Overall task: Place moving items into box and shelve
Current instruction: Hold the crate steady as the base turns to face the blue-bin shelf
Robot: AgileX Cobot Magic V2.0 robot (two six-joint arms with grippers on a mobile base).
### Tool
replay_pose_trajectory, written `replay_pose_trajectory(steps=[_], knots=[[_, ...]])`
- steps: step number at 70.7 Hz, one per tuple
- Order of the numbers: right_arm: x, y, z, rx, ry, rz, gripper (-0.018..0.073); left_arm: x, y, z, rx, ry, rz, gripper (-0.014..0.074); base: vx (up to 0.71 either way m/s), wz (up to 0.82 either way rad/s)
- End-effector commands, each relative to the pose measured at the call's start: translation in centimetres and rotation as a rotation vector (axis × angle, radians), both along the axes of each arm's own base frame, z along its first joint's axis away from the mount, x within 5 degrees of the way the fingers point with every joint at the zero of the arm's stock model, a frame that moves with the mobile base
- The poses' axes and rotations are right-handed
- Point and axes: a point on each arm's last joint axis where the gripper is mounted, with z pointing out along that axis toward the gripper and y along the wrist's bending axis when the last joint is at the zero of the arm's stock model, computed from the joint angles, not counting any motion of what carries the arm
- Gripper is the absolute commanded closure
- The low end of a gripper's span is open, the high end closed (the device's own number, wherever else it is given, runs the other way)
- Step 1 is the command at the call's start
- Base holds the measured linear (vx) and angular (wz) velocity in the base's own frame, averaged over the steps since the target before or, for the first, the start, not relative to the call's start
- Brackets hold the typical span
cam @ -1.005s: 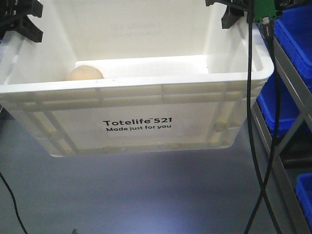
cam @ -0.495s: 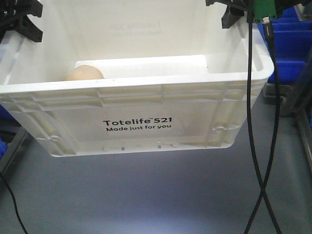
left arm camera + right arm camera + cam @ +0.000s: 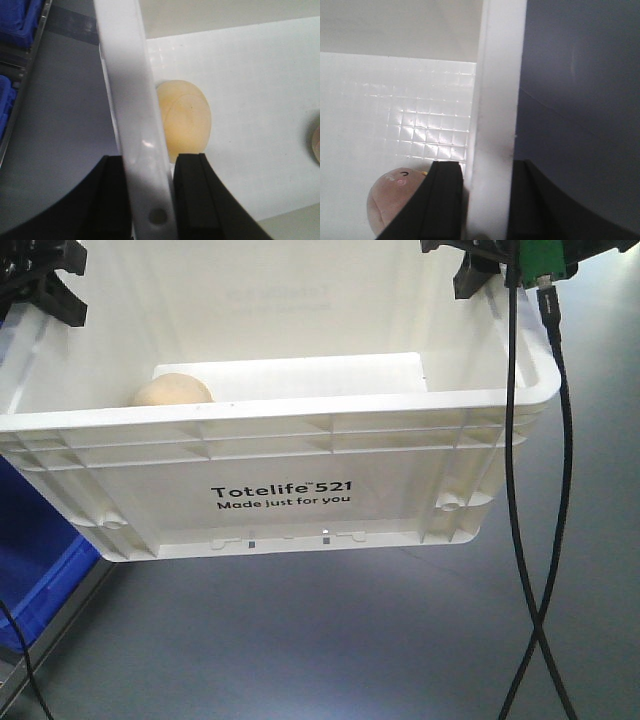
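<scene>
Left gripper [image 3: 150, 200] clamps the box [image 3: 400, 490] by its side rim, the cream bun [image 3: 185, 120] just beyond its inner finger; right gripper [image 3: 485, 200] clamps the opposite rim beside the pinkish bun [image 3: 395, 197].

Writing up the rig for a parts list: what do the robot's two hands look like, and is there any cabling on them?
Both the left hand and the right hand have matte black, flat, blocky fingers. From the front, the right one carries a green circuit board, with black cables hanging from it. No markings show.

Between cream bun [image 3: 185, 120] and pink bun [image 3: 395, 200] the crate [image 3: 260, 125] floor lies open.
</scene>
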Motion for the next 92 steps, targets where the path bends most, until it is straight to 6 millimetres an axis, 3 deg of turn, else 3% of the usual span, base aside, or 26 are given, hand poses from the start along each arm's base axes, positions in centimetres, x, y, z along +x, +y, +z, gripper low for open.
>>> replay_pose_trajectory(steps=[1,55,92], knots=[[-2.98,2.02,3.4,0.229,-0.022,0.113,0.0564,-1.93,-3.07,4.31,-0.287,-0.157,-0.099,0.0596,0.32,0.55],[-2.96,2.03,3.42,0.23,-0.024,0.113,0.0564,-1.92,-3.07,4.31,-0.287,-0.158,-0.098,0.0596,0.2,0.53],[-2.96,2.03,3.42,0.231,-0.025,0.112,0.0564,-1.93,-3.07,4.31,-0.287,-0.157,-0.099,0.0596,-0.05,0.19]])
